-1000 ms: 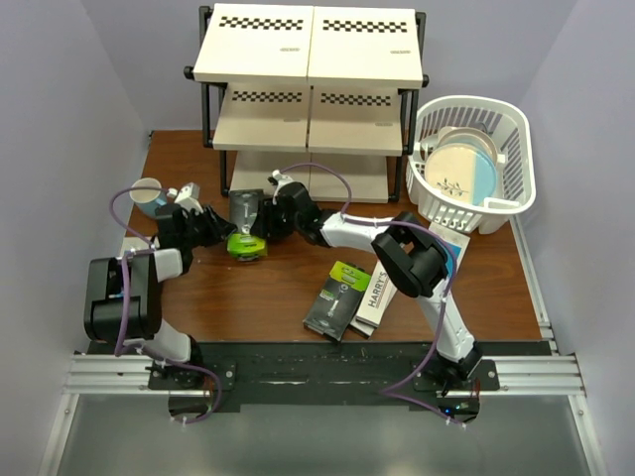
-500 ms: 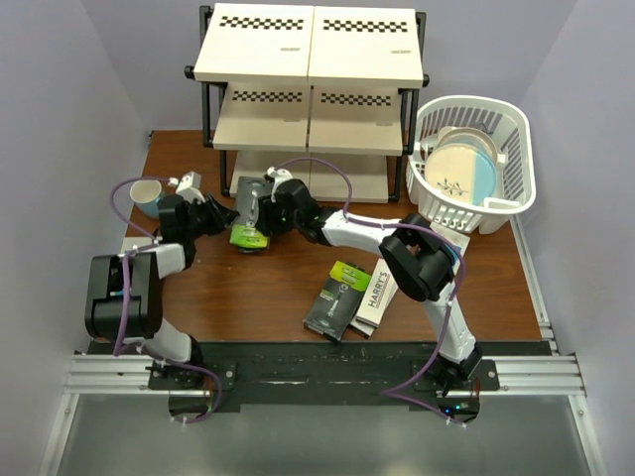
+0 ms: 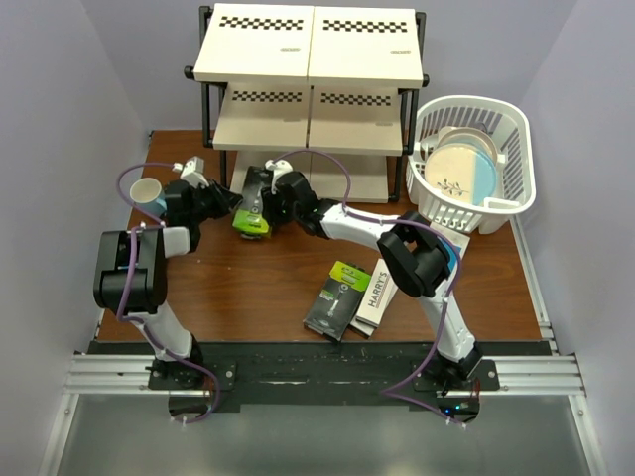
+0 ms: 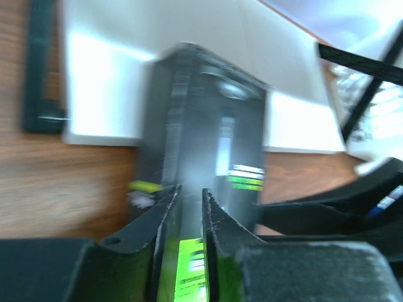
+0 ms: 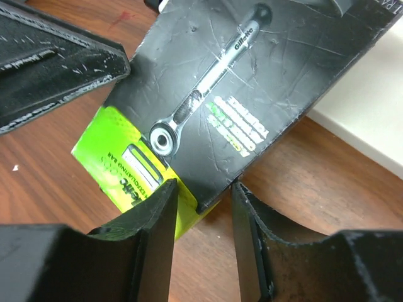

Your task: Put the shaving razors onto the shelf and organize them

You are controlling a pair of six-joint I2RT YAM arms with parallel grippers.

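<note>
One black razor box with a lime-green end [image 3: 250, 220] lies face up, tilted, in front of the shelf [image 3: 308, 59], its far end at the bottom board. My left gripper [image 3: 226, 198] is nearly shut at its left side; the green end shows beyond the fingers in the left wrist view [image 4: 189, 201]. My right gripper [image 3: 268, 201] pinches the box's lower corner [image 5: 201, 196]; the box face [image 5: 252, 82] fills that view. A second black-and-green box [image 3: 337, 296] and a white HARRY'S box [image 3: 376, 296] lie flat near the front.
A white plastic basket [image 3: 516, 188] holding a white-and-blue plate [image 3: 458, 174] stands right of the shelf. A blue cup [image 3: 147, 191] sits at the left edge, beside my left arm. A white-and-blue box [image 3: 454, 243] lies partly hidden behind my right arm.
Both grippers and the black box have moved away from the front, toward the shelf. The box's far end now reaches the bottom board.
</note>
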